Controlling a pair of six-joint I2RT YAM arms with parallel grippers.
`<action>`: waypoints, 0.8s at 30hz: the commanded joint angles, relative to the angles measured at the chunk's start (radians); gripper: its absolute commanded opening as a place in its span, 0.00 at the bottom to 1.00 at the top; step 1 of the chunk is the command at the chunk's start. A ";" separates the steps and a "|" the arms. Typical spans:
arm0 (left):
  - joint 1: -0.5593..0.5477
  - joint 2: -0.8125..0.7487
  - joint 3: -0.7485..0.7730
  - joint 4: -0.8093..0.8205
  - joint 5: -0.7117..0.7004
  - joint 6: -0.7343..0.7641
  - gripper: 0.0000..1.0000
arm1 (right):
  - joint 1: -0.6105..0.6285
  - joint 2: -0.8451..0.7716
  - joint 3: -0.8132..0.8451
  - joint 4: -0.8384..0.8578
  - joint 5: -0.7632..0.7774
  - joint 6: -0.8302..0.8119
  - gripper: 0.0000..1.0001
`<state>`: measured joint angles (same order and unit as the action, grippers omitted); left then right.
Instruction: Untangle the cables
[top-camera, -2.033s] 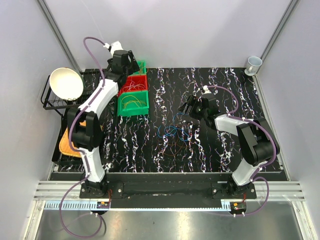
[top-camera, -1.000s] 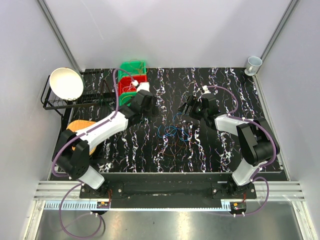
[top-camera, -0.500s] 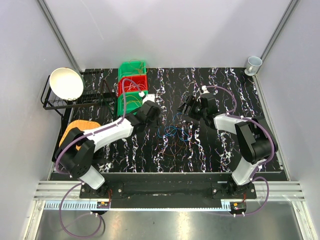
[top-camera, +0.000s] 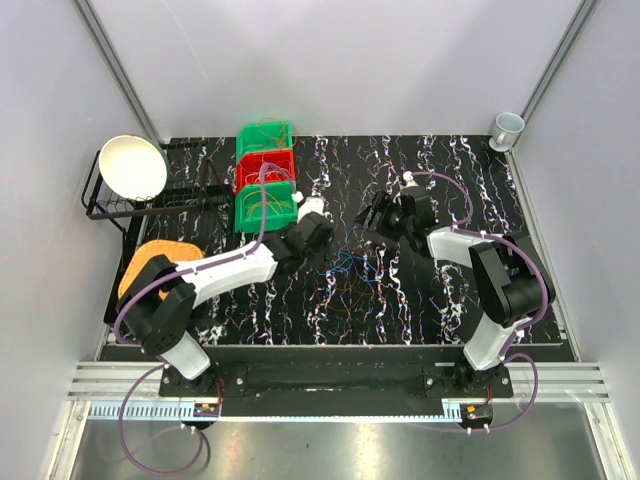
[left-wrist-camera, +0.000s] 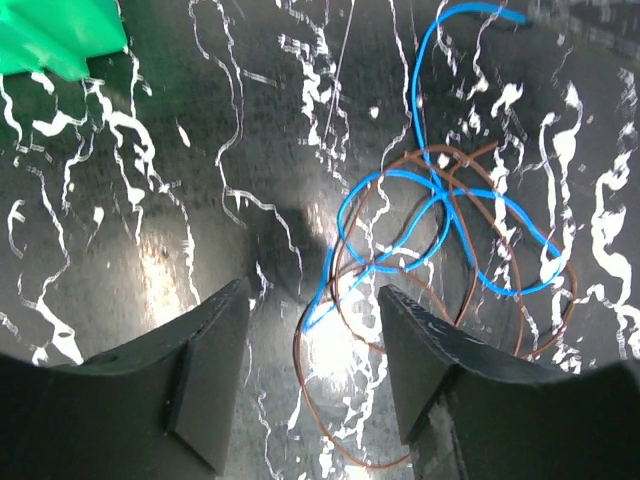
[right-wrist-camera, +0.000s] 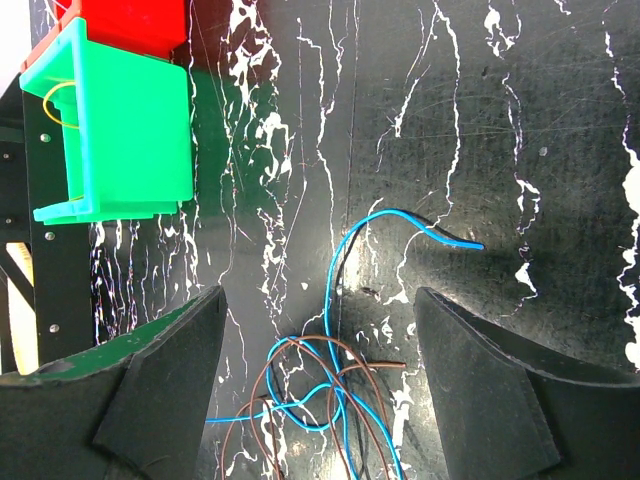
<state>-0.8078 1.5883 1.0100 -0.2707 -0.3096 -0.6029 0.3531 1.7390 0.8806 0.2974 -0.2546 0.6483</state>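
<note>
Hovering near the green bin (top-camera: 266, 226), the left gripper (left-wrist-camera: 312, 300) stands part-spread and empty over the cables (left-wrist-camera: 445, 197), a blue-and-brown knot. Pinch only the loose blue end (left-wrist-camera: 312, 320); draw it slowly away from the bin. Farther from the bin, the right gripper (right-wrist-camera: 320, 300) gapes wide, empty.

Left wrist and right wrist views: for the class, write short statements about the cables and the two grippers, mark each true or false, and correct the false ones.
1. The blue cable and the brown cable cross each other. True.
2. The left gripper is shut on the blue cable. False: its jaws stand apart, and one blue end lies ungripped between them.
3. The tangle lies inside a bin. False: both cables lie on the table, outside the green bin.
4. The right gripper is open and holds nothing. True.
</note>
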 joint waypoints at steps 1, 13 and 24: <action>-0.082 0.004 0.091 -0.099 -0.178 0.002 0.62 | 0.001 0.005 0.040 0.019 -0.011 0.004 0.81; -0.214 0.090 0.200 -0.162 -0.200 -0.043 0.82 | 0.000 -0.013 0.037 -0.009 0.020 0.002 0.81; -0.220 0.260 0.254 -0.078 -0.075 -0.060 0.72 | 0.001 -0.019 0.043 -0.029 0.037 0.001 0.81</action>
<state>-1.0233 1.8248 1.2049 -0.4061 -0.4217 -0.6460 0.3531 1.7390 0.8829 0.2672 -0.2447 0.6514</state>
